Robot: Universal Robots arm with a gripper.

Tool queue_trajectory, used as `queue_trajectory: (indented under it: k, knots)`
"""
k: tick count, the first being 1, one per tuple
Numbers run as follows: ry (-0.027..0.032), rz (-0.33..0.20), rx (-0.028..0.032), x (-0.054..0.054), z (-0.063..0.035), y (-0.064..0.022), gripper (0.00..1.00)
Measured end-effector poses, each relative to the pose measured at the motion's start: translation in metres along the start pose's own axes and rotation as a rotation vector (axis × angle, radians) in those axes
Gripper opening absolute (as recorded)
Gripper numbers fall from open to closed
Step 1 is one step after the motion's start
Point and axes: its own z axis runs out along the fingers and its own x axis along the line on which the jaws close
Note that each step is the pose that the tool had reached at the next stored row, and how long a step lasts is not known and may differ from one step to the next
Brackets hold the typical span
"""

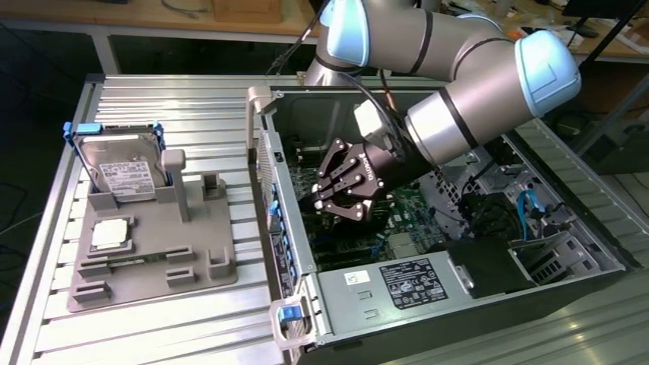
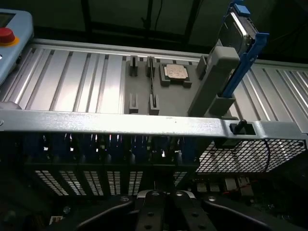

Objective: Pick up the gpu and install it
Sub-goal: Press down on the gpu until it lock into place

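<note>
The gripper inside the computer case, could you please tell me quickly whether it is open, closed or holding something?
Gripper: closed, inside the open computer case above the motherboard; it holds nothing.

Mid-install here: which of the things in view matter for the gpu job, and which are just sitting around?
Part of the job:
- pincer, shut, down inside the open case
- computer case
- green motherboard under the pincer

Just lying about:
- hard drive in its blue frame, standing on the grey holder
- small silver chip on the same holder
</note>
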Motion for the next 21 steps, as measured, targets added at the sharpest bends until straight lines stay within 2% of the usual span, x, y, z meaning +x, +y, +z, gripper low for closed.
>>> queue_trajectory:
  k: [1, 8, 11, 13, 14, 15, 16, 18, 21]
  knots:
    - [0.0001, 0.001, -0.0083, 0.0, -0.0037, -0.0036, 0.11]
    - [-0.0007, 0.004, -0.0289, -0.001, -0.0153, -0.0173, 0.11]
    - [0.0021, 0.007, -0.0316, -0.001, -0.0184, -0.0201, 0.11]
    - [0.0118, 0.015, -0.031, -0.002, -0.0185, -0.0203, 0.11]
    - [0.0179, 0.02, -0.0293, -0.002, -0.0184, -0.0202, 0.11]
    - [0.0244, 0.026, -0.0247, -0.002, -0.018, -0.0196, 0.11]
    - [0.0291, 0.029, -0.0172, -0.002, -0.0172, -0.0188, 0.11]
    - [0.0352, 0.032, 0.0021, -0.003, -0.0151, -0.0168, 0.11]
    - [0.0409, 0.033, 0.0337, -0.003, -0.0118, -0.0135, 0.11]
